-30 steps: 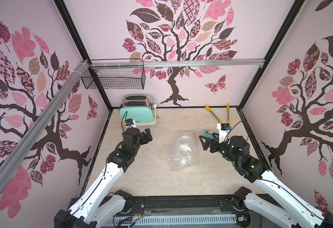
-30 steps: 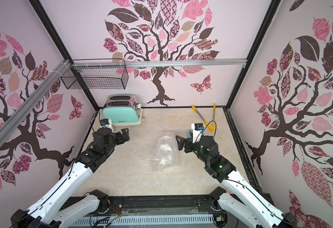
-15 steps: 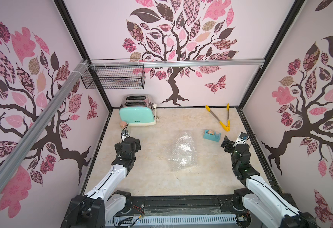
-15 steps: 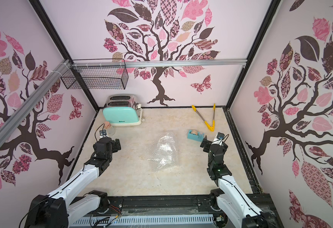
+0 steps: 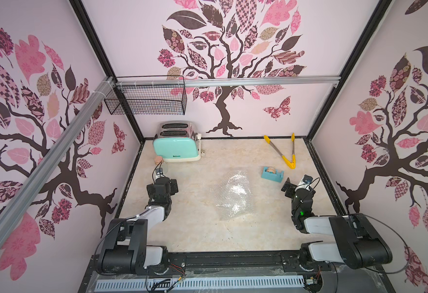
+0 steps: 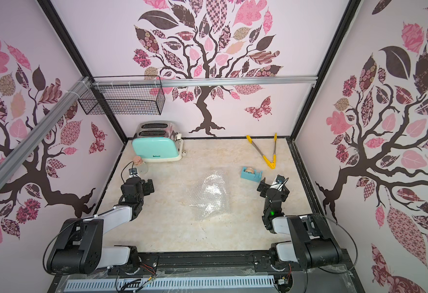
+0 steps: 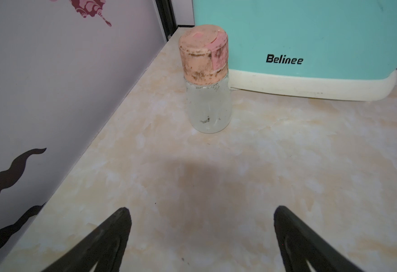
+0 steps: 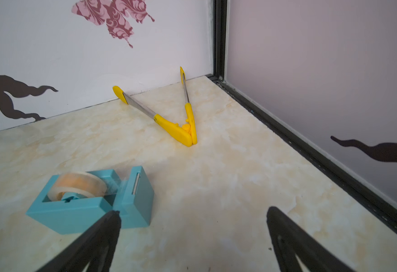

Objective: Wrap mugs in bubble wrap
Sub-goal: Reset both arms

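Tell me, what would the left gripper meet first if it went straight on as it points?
Probably the corked glass bottle, upright and roughly centred ahead of the open left gripper; the toaster stands behind it.

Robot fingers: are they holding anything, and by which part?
Nothing is held. The left gripper and right gripper are open, with only bare table between their fingers.

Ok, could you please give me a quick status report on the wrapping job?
Open, empty: left gripper, right gripper. Mid-table: bubble wrap, no mug visible. Nearby: tape dispenser on the right, bottle on the left.
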Tool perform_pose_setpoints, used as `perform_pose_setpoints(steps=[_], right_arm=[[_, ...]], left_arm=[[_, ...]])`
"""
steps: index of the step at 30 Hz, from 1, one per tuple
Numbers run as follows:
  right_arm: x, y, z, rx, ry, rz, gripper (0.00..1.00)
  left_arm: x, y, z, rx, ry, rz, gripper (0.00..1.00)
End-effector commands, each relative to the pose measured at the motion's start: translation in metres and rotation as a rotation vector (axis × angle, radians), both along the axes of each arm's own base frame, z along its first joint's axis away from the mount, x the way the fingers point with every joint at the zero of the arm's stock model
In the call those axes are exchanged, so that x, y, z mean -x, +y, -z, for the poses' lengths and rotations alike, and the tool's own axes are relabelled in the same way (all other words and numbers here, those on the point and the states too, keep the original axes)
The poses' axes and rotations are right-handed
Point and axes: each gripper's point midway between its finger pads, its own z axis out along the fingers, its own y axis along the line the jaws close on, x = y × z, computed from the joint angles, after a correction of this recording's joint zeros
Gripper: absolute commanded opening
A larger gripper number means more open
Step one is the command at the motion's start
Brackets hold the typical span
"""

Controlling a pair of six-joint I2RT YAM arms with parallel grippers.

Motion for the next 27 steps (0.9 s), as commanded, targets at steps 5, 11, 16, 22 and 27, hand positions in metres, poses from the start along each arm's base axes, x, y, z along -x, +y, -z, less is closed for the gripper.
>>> perform_pose_setpoints(steps=[5, 11, 16, 22, 27], right_arm=[[-0.005, 0.023, -0.025, 0.100, -0.188, -0.151, 1.00], [-0.029, 0.025, -0.005, 0.091, -0.046, -0.151, 1.00], [-0.036, 0.021, -0.001, 0.086, -0.016, -0.119, 0.99], [-0.036, 0.021, -0.001, 0.086, -0.017, -0.119, 1.00], [-0.036, 0.021, -0.001, 0.085, -0.017, -0.120, 1.00]], left_arm=[[-0.032, -0.002, -0.017, 0.002, -0.187, 0.031, 0.98], [-0.028, -0.006, -0.011, 0.016, -0.230, 0.074, 0.98], [-0.027, -0.006, -0.010, 0.017, -0.226, 0.075, 0.98], [-0.026, -0.006, -0.009, 0.021, -0.207, 0.071, 0.98], [-0.025, -0.007, -0.008, 0.023, -0.199, 0.075, 0.98]])
